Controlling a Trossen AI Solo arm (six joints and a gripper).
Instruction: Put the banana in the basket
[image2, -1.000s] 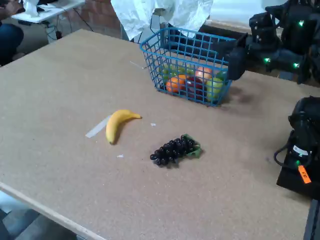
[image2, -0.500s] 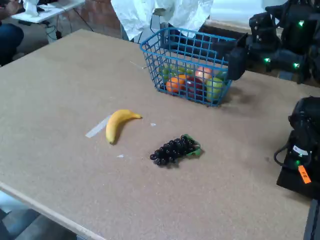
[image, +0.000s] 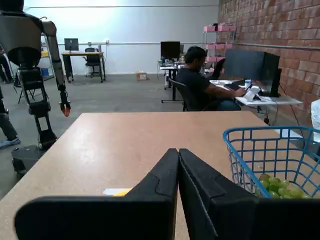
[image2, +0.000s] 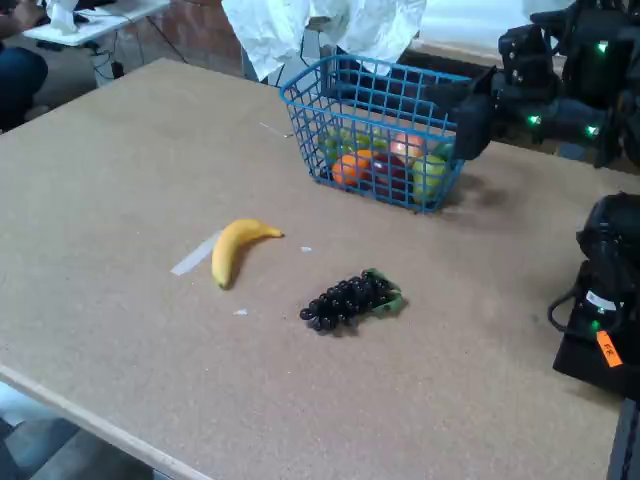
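Observation:
The yellow banana (image2: 234, 248) lies on the tabletop, left of centre in the fixed view; in the wrist view only a sliver of the banana (image: 123, 192) peeks out from behind the left finger. The blue wire basket (image2: 372, 78) stands at the back with several fruits inside, and its corner shows at the right in the wrist view as the basket (image: 248, 148). My gripper (image: 178, 150) is shut with nothing between its fingers. In the fixed view the gripper (image2: 464, 118) hovers at the basket's right end, far from the banana.
A bunch of dark grapes (image2: 349, 299) lies right of the banana, and a strip of white tape (image2: 193, 255) lies just left of it. Black equipment (image2: 600, 300) stands at the table's right edge. A person (image: 199, 85) sits at a desk beyond the table, and a humanoid robot (image: 30, 60) stands at the far left.

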